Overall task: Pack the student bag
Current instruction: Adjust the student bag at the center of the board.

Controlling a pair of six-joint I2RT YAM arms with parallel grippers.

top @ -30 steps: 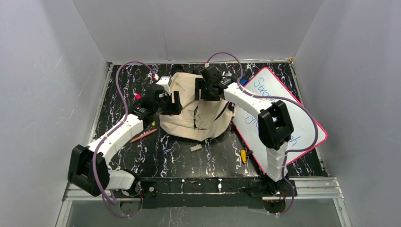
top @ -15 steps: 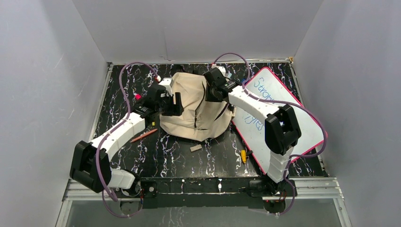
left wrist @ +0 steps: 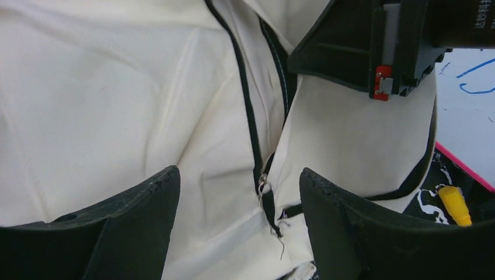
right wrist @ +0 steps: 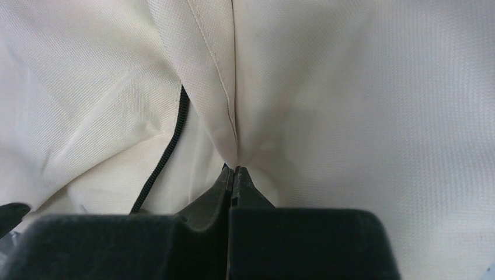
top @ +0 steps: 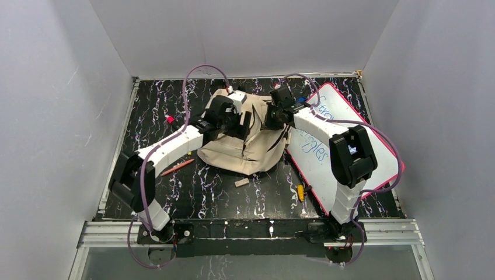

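The student bag (top: 251,149), cream fabric with a black zipper, lies crumpled at the middle back of the table. My left gripper (top: 241,120) hangs open over its top. In the left wrist view the zipper pull (left wrist: 262,184) lies between the spread left gripper (left wrist: 239,178) fingers, untouched. My right gripper (top: 270,119) is shut on a pinched fold of the bag's cloth at its right upper side. In the right wrist view the right gripper (right wrist: 234,169) tips meet on that fold (right wrist: 230,125), with the zipper teeth (right wrist: 166,149) just to the left.
A pink-framed whiteboard (top: 356,146) with blue writing lies right of the bag. A red pencil (top: 178,167), a small eraser (top: 241,182) and a yellow marker (top: 300,191) lie on the black marbled table in front. A small red object (top: 170,119) sits at the left.
My left arm has swung right, from the bag's left edge to over its top. My right gripper has closed on the bag's cloth.
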